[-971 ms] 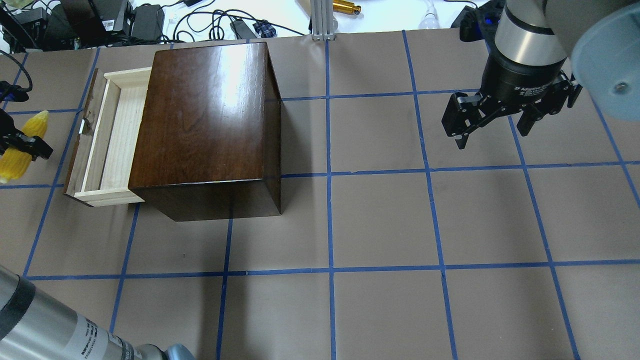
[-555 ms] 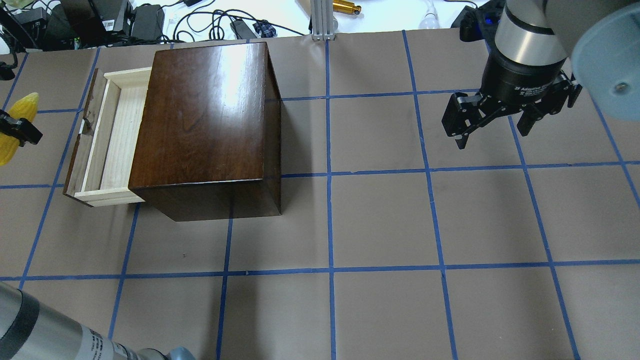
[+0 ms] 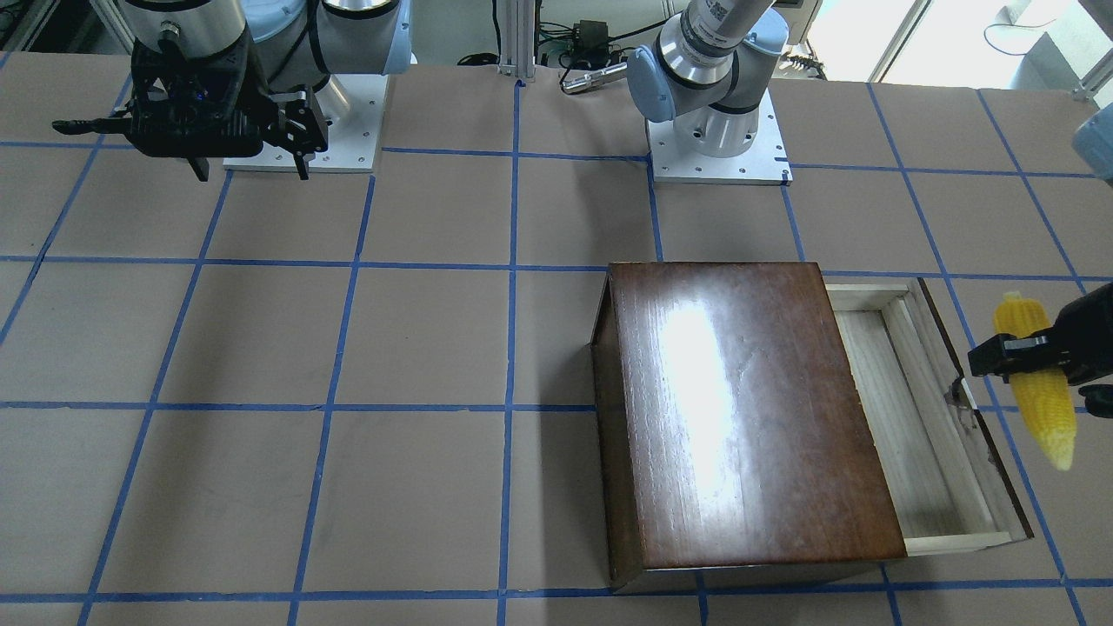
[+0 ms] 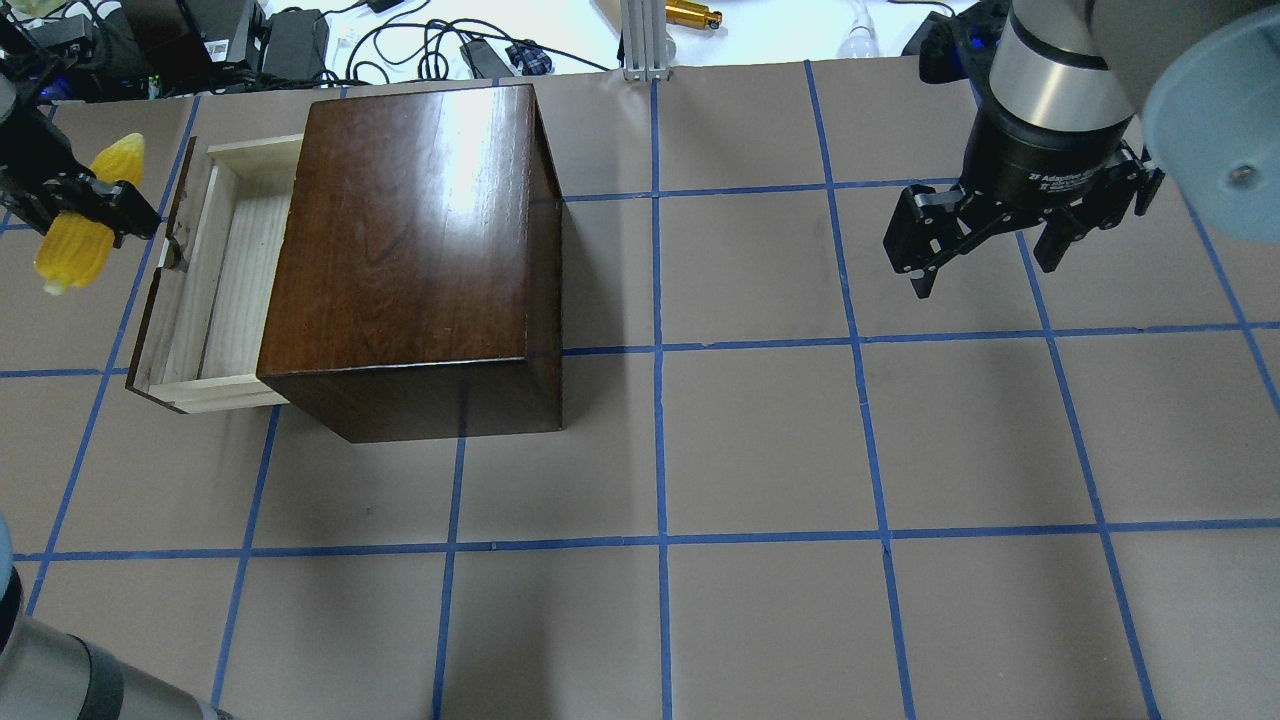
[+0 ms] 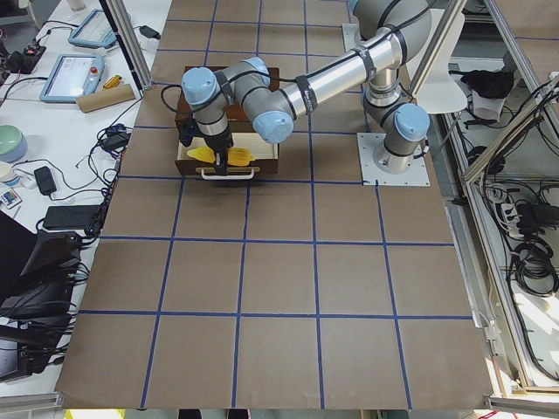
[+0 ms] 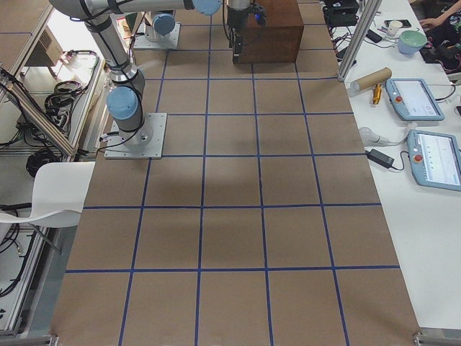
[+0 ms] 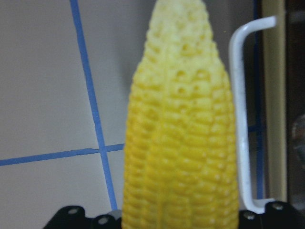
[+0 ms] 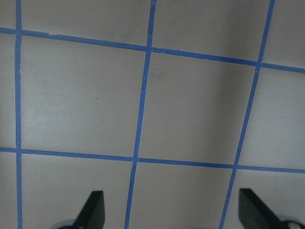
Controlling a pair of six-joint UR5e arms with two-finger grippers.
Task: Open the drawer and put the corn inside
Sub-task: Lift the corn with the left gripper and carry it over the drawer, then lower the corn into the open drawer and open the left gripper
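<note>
The drawer point(image 4: 225, 275) is pulled out of the dark-brown box point(image 4: 415, 250) toward the table's left; its pale wood tray is empty. It also shows in the front view point(image 3: 913, 417). My left gripper point(image 4: 85, 200) is shut on the yellow corn point(image 4: 80, 235) and holds it in the air just outside the drawer's front panel and pull. The corn fills the left wrist view point(image 7: 183, 138), with the metal pull point(image 7: 240, 114) beside it. The corn also shows in the front view point(image 3: 1039, 400). My right gripper point(image 4: 985, 255) is open and empty, far right.
Cables, power bricks and a metal post point(image 4: 640, 40) lie beyond the table's far edge. The brown table with its blue tape grid point(image 4: 760, 450) stretches between the box and my right gripper.
My left gripper has carried the corn toward the table's far side and closer to the drawer's front panel. The right arm has not moved.
</note>
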